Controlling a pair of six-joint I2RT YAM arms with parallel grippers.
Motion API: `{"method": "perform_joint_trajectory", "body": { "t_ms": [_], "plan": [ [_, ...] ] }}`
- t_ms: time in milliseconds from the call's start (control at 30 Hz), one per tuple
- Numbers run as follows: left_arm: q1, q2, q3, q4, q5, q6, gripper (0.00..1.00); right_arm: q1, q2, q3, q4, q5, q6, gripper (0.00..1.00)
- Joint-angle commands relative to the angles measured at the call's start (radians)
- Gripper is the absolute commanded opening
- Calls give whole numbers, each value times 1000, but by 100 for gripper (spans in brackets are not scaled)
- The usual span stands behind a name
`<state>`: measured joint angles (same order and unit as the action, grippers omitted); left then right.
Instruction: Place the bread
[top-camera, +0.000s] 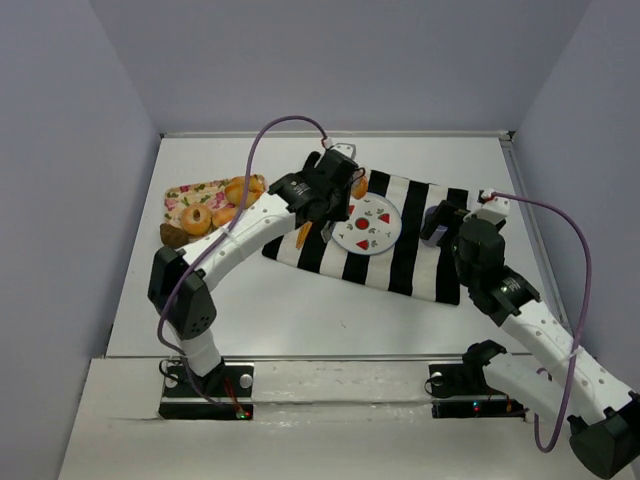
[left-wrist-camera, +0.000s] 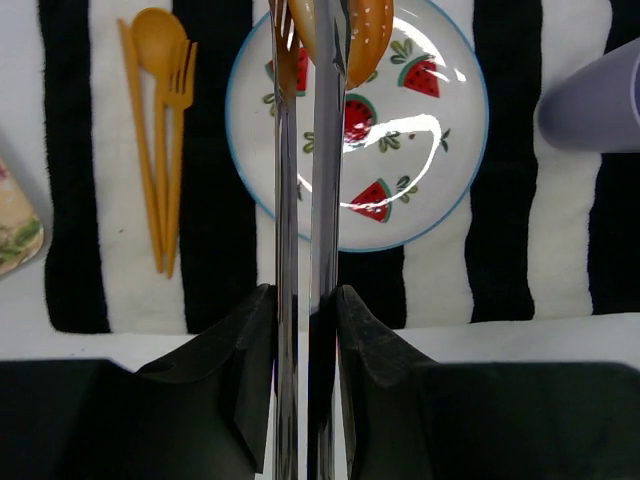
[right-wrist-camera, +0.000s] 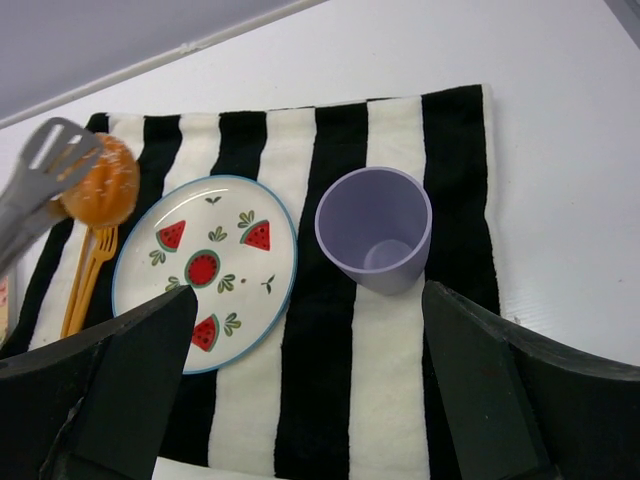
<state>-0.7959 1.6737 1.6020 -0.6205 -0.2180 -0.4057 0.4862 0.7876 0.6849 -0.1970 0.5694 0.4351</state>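
We hold bun (right-wrist-camera: 100, 182) in tongs (left-wrist-camera: 326, 200) over plate (left-wrist-camera: 450, 175); left jaws squeeze tongs, right jaws spread. Bun not down yet.

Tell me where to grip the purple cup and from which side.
Probably best to span the purple cup across its round side wall, just below the rim, coming from the near side with the open right end effector. It stands upright, mouth up, and the plate lies close beside it.
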Motion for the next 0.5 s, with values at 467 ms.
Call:
{"method": "perform_joint_trajectory", "body": {
  "t_ms": [467],
  "plan": [
    [-69,188,154,18,163,107,51,9,-42,-4,53,38,-10,100]
  ]
}}
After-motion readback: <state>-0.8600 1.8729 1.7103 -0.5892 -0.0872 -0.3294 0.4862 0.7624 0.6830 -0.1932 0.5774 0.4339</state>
